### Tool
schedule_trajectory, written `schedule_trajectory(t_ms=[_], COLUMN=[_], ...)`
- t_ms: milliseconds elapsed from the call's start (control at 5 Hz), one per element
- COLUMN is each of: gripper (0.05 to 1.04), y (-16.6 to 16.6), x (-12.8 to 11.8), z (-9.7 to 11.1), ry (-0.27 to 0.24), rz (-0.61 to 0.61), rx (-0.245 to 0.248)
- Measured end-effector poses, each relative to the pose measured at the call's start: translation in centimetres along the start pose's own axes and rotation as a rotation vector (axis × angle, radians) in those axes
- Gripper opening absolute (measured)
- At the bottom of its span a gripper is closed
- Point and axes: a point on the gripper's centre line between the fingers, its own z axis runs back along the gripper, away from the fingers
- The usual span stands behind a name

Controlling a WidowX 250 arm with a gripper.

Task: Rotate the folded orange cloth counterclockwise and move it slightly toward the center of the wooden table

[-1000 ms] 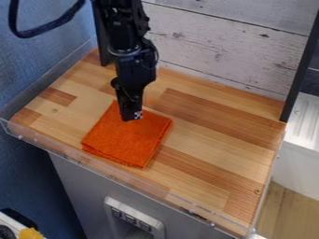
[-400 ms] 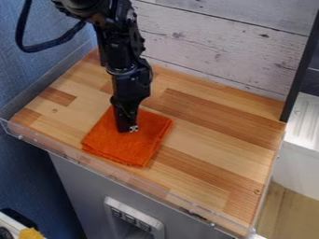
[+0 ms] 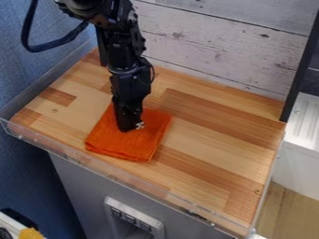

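Change: Since the earlier frames, your gripper (image 3: pixel 130 129) has come down toward the near side and shifted slightly right, and the near edge of the orange cloth (image 3: pixel 128 147) has drawn back a little toward the plank wall (image 3: pixel 230 51).
Gripper: it hangs down over the cloth, its lower end against the cloth's upper middle; you cannot tell from this view whether it is apart, together or clamped on the fabric.
Cloth: it lies folded in a rough square on the left half of the wooden counter (image 3: pixel 218 144), layered edges toward you, its far part hidden behind your gripper.
Arm: the black arm (image 3: pixel 121 42) enters at the top left, with a thick dark cable (image 3: pixel 46 46) looping out beside it.
Markings: you have a small black-and-white patterned tag (image 3: pixel 139 125) at your gripper's lower end; its pattern is too small to make out.
Switch panel: below the counter, a pale panel (image 3: pixel 140 215) with a row of dark switches sits on the grey cabinet front (image 3: pixel 74 186); any marks there are too small for you to read.
Edges: a clear rim (image 3: pixel 38 141) runs along the counter's near side, and a black post (image 3: pixel 299 70) stands at its right.
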Motion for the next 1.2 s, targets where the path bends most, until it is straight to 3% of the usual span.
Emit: schedule_trajectory(t_ms=[600, 1000, 1200], gripper=[0.059, 0.080, 0.228], y=[0.3, 0.0, -0.2], x=[2.4, 4.0, 4.6], z=[0.1, 0.2, 1.0], ry=[-0.004, -0.003, 0.009], rz=[0.339, 0.466, 0.500], rx=[-0.003, -0.007, -0.020])
